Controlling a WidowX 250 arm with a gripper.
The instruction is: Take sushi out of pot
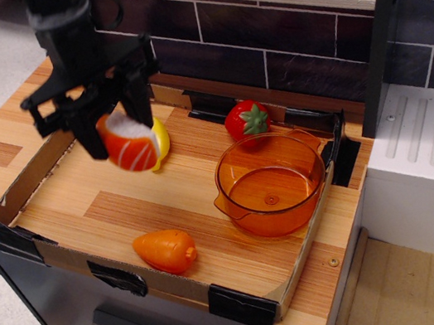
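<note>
The sushi [131,145], orange with pale stripes and a white rice side, hangs in my gripper [120,127] above the left part of the cardboard tray [33,168]. The gripper is shut on it and holds it off the wood, in front of the yellow banana toy. The translucent orange pot [270,184] stands empty at the tray's right side, well apart from the gripper.
A yellow banana toy [160,139] lies mostly behind the sushi. A red strawberry toy [246,119] sits behind the pot. An all-orange carrot-like toy [165,251] lies near the tray's front edge. A dark brick wall runs along the back.
</note>
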